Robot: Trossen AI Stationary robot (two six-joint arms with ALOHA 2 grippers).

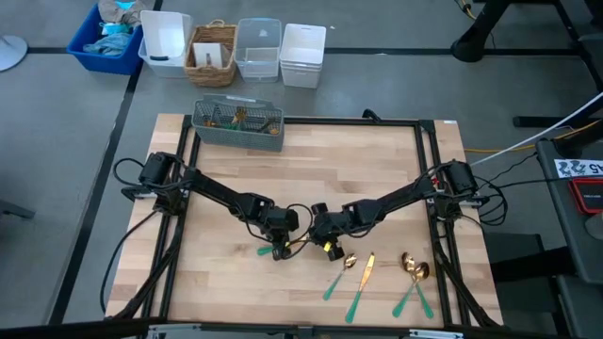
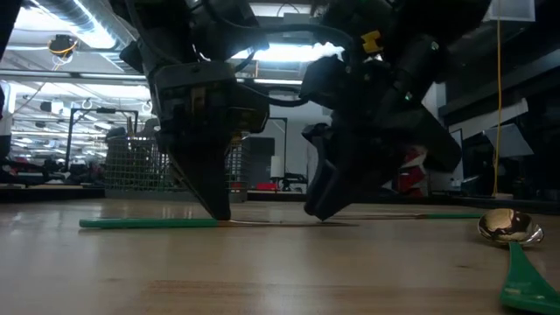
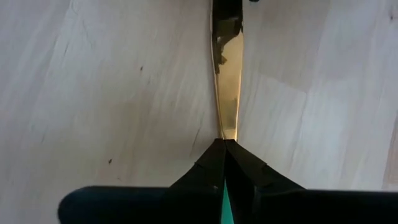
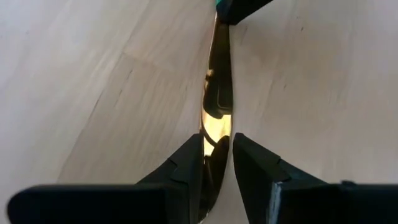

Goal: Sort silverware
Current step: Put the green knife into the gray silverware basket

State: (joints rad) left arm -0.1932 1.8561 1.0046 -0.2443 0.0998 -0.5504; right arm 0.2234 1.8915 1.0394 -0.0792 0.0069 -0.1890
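A knife (image 1: 267,250) with a teal handle and a gold blade (image 3: 227,93) lies left to right near the table's middle front. My left gripper (image 1: 280,252) is shut on it where handle meets blade. My right gripper (image 1: 328,250) faces it from the right, part open around the blade's far part (image 4: 217,118). In the low view both grippers, left (image 2: 219,214) and right (image 2: 319,213), reach down to the tabletop, and the green handle (image 2: 149,223) sticks out to the left along the wood. More silverware (image 1: 363,282) lies loose to the right. My left gripper pinches the knife between its two fingers at the joint of teal handle and gold blade (image 3: 225,135). The fingers slant down from the table's left. The handle runs back under them, and the knife stays low along the tabletop. My right gripper has the gold blade (image 4: 216,134) between its two fingers, near the blade's tip end. The fingers slant down from the table's right, in line with the blade. The blade fills the narrow gap between them and stays down at the table.
A knife and three spoons (image 1: 413,271) lie at the front right; one spoon (image 2: 509,227) shows close in the low view. A grey mesh caddy (image 1: 238,122) stands at the far edge. Bins and a basket (image 1: 212,55) stand beyond the table.
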